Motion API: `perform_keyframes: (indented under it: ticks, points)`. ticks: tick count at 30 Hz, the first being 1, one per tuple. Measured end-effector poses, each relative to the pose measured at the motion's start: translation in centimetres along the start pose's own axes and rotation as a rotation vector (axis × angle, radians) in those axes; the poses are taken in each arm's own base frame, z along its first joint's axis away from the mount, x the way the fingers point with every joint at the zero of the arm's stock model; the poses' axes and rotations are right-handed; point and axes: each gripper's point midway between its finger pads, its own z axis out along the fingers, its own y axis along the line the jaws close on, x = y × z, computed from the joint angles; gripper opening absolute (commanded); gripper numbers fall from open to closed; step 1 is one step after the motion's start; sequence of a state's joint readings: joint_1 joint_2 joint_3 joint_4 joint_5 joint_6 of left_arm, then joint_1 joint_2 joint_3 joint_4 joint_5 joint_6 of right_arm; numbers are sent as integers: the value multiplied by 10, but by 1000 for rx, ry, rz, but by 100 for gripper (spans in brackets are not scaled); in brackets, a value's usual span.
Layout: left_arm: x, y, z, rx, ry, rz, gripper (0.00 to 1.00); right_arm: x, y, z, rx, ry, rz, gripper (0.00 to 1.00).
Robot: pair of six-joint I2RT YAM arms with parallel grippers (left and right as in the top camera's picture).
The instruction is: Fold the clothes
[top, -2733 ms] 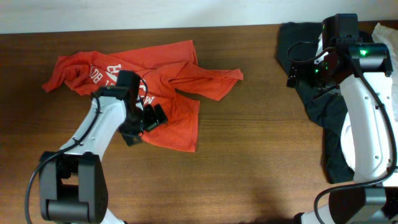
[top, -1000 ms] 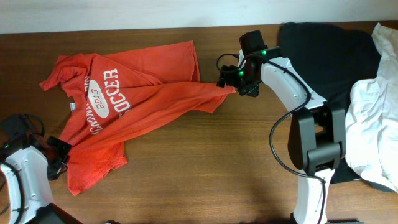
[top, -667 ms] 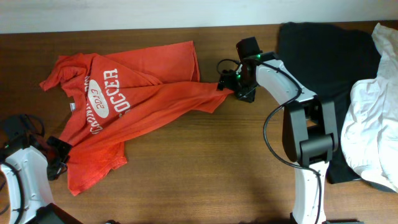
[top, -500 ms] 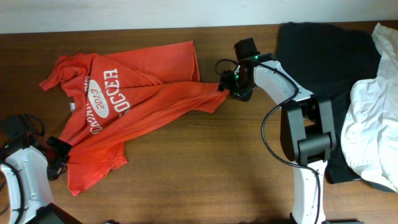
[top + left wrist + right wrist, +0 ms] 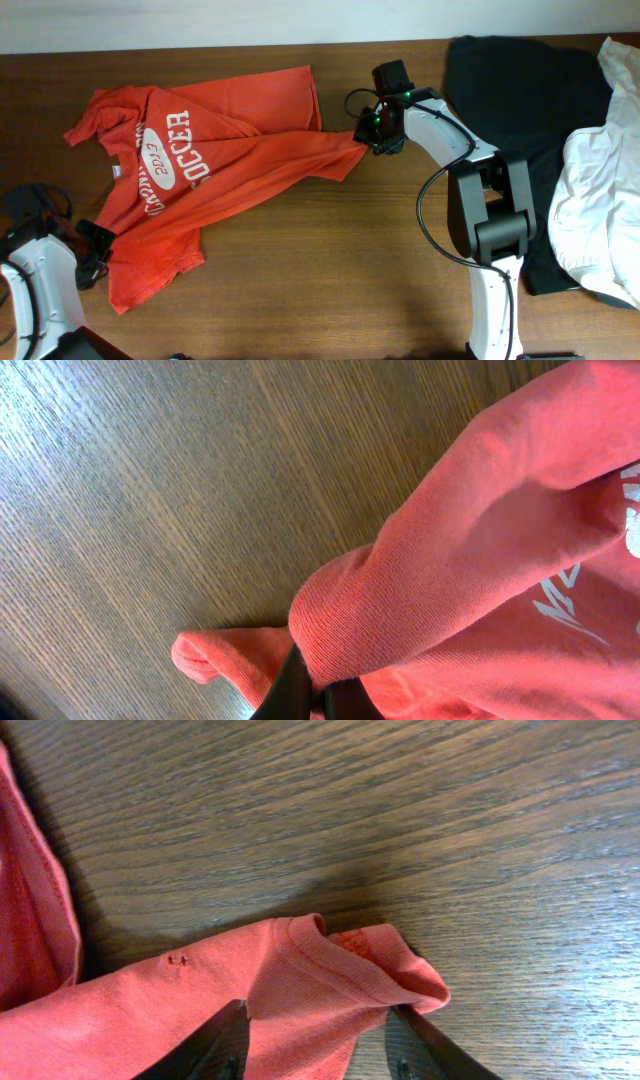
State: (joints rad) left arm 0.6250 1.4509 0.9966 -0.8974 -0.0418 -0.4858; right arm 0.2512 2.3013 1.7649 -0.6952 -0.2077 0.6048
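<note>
From above, the red T-shirt [image 5: 230,150] lies spread out on the brown surface [image 5: 330,280]. The left fingers [image 5: 95,237] are at the T-shirt's lower left edge. The right fingers [image 5: 378,138] are at its right tip. A black cloth [image 5: 520,90] lies well to the right of the T-shirt.

The left wrist view shows the left fingers [image 5: 300,685] shut tight on a red fold.

In the right wrist view, the right fingers [image 5: 215,1045] stand apart, one on each side of the T-shirt's corner.

dark brown wood-grain table [image 5: 330,300] under even light, pale wall [image 5: 200,20] along its far edge
</note>
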Motion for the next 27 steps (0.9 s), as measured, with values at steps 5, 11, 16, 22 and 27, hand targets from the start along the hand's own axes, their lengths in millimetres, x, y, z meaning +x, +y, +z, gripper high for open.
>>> perform_keyframes:
  ticks: [5, 11, 16, 22, 27]
  points:
    - [0, 0, 0, 0, 0, 0, 0, -3, 0, 0, 4, -15, -1, 31]
    - [0, 0, 0, 0, 0, 0, 0, -6, -5, 0, 33, -31, 0, 4]
    - [-3, -3, 0, 12, -12, -1, 0, 2, -15, -1, 71, 2, -25, 4]
    - [-41, -49, -41, 156, -134, 102, 0, -22, -18, -73, 87, -6, -107, 4]
    - [-73, -119, -135, 310, -340, 342, 0, -64, 2, -240, 46, -266, -161, 4]
